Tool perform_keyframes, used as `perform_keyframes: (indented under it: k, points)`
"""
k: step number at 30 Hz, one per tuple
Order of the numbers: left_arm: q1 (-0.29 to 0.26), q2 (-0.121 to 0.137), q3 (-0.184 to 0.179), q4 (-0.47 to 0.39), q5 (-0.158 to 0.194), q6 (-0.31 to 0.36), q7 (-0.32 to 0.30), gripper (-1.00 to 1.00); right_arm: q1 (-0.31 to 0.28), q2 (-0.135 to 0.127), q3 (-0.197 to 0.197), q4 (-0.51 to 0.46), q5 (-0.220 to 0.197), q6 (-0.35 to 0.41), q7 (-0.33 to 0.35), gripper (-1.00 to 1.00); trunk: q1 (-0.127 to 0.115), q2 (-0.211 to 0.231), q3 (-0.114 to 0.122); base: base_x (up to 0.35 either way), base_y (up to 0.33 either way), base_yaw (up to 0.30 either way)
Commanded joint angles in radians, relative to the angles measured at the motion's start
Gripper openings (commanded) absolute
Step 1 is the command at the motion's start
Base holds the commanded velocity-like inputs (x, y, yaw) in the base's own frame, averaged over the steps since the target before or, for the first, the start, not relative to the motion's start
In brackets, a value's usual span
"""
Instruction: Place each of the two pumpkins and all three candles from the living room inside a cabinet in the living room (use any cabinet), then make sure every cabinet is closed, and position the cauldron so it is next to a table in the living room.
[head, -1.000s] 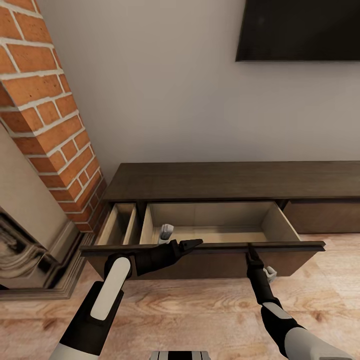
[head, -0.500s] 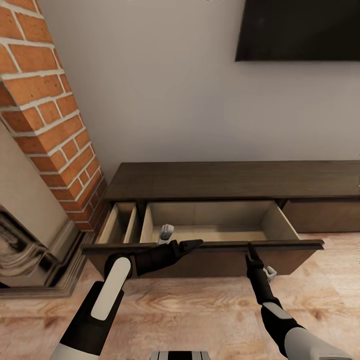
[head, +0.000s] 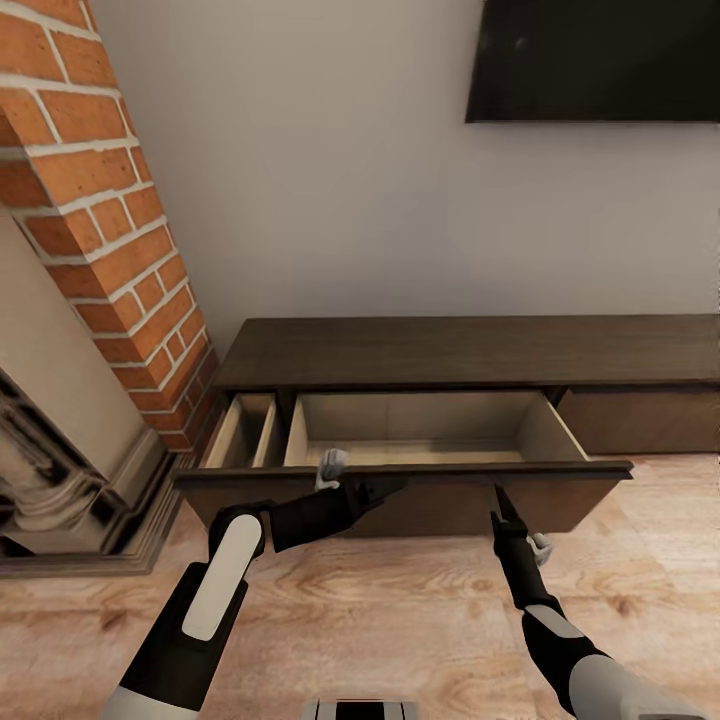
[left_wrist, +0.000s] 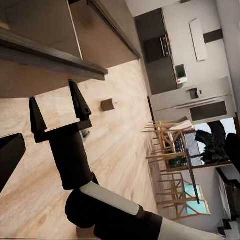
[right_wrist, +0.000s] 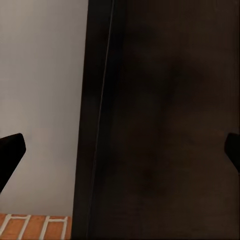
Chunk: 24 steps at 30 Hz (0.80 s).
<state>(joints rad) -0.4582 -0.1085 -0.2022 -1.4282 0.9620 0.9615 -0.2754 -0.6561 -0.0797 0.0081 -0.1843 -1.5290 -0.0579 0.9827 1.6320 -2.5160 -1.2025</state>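
Cabinet drawers open, closing not yet done.

The cabinet (head: 470, 352) stands against the wall beside the brick fireplace (head: 90, 220); its wide drawer (head: 420, 440) and the narrow one nearer the bricks are pulled out, and what shows of their pale insides looks bare. At the drawer front, the left gripper (head: 385, 487) is open; the right gripper (head: 497, 498) is spread in its wrist view.
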Motion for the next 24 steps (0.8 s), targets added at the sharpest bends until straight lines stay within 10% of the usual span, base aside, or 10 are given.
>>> perform_keyframes:
  k: [1, 18, 24]
  points:
    - [0.000, 0.000, 0.001, 0.000, -0.006, 0.003, -0.007, 1.00, -0.001, 0.000, 0.001, 0.001, 0.001, -0.006, 0.001, 1.00, -0.001, 0.000, -0.001, -0.208, 0.000, 0.000]
    - [-0.004, 0.000, 0.001, -0.001, -0.005, 0.005, -0.007, 1.00, 0.000, 0.000, 0.010, 0.000, 0.007, -0.006, -0.120, 1.00, -0.001, 0.000, -0.001, -0.232, 0.000, 0.000]
    - [-0.005, 0.001, 0.001, -0.004, -0.005, 0.005, -0.010, 1.00, 0.000, -0.001, 0.086, -0.015, 0.036, -0.008, -0.083, 1.00, -0.001, 0.000, -0.001, -0.051, 0.000, 0.000]
